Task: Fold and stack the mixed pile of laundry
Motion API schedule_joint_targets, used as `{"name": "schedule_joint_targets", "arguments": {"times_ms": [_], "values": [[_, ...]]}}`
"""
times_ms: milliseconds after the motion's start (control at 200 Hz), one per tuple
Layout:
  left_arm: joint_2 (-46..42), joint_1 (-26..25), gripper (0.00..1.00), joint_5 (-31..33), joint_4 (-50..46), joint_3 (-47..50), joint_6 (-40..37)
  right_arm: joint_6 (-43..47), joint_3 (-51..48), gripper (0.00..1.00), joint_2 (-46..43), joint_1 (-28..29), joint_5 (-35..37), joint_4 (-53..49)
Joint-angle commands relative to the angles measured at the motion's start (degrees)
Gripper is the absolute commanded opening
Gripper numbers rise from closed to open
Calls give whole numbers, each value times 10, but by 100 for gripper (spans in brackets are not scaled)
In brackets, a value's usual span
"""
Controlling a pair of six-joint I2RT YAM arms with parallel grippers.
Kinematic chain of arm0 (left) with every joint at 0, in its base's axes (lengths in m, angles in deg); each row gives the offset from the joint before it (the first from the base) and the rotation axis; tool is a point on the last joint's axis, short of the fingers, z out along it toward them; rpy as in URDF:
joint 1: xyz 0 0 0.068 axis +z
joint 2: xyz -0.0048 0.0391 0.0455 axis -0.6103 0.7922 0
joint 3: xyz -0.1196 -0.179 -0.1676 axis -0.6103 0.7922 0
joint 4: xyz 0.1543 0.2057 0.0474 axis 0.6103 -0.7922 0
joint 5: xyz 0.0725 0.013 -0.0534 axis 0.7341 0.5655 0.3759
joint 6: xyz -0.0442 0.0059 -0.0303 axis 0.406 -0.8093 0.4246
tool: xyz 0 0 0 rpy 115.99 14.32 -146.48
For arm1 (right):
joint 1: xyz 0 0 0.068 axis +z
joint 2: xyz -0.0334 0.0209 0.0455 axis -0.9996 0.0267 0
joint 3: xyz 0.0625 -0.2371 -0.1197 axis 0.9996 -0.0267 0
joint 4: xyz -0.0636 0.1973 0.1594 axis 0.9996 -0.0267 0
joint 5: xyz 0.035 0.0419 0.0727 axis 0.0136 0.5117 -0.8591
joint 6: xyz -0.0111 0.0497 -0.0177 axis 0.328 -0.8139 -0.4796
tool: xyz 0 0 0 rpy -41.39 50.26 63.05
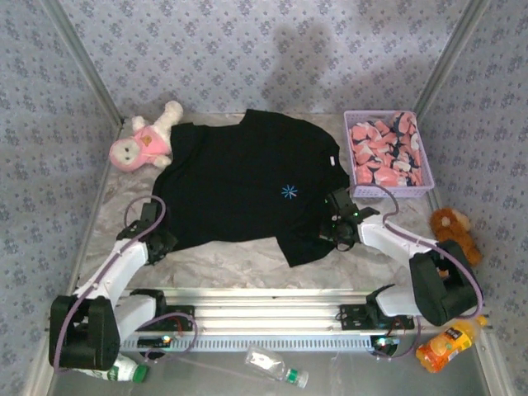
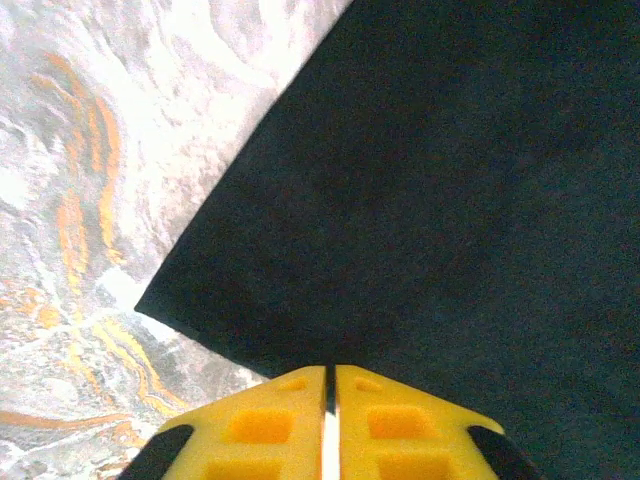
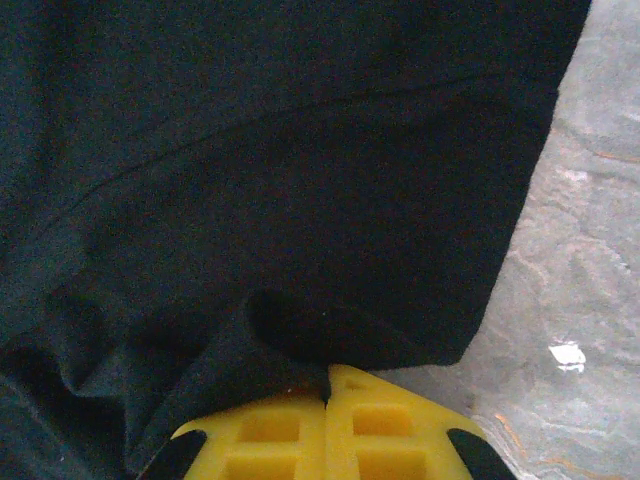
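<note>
**Black tee flat on table, R claw pinching its corner**

Black T-shirt [image 1: 247,177] lies spread across mid table [image 1: 223,262], collar twd the right, small blue mark on the chest. Pink garment [image 1: 386,153] sits bunched in the lavender basket [image 1: 350,157] at far right, just beside the tee's collar.

Right gripper [image 1: 340,229] is at the tee's near-right corner. In the wrist view, right gripper [image 3: 328,374] has its yellow fingers [image 3: 385,430] pressed together w/ a raised fold of black cloth caught at the tips; fabric wrinkles to the left.

Left gripper [image 1: 162,243] is at the near-left corner. In the wrist view, left gripper [image 2: 330,372] has its fingers nearly together w/ a thin bright slit btwn them, and the tee's edge meets the tips; can't tell if it's pinched.

Pink-and-white plush toy [image 1: 144,140] touches the tee's far-left hem corner.
</note>
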Motion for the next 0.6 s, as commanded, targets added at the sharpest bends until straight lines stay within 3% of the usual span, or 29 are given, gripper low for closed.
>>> {"name": "schedule_joint_targets", "arguments": {"times_ms": [0,155,405,595], "values": [[34,2,22,30,34,-94,-65,9,-16,0,-27,-4,4,-13],[167,6,33,-19,145,-220,-136,-4,-32,0,-47,-4,4,-16],[388,7,29,-121,243,-336,-153,-21,-41,0,-53,-1,13,-19],[487,8,29,-83,204,-382,-153,-39,-46,0,-65,-5,13,-19]]}}
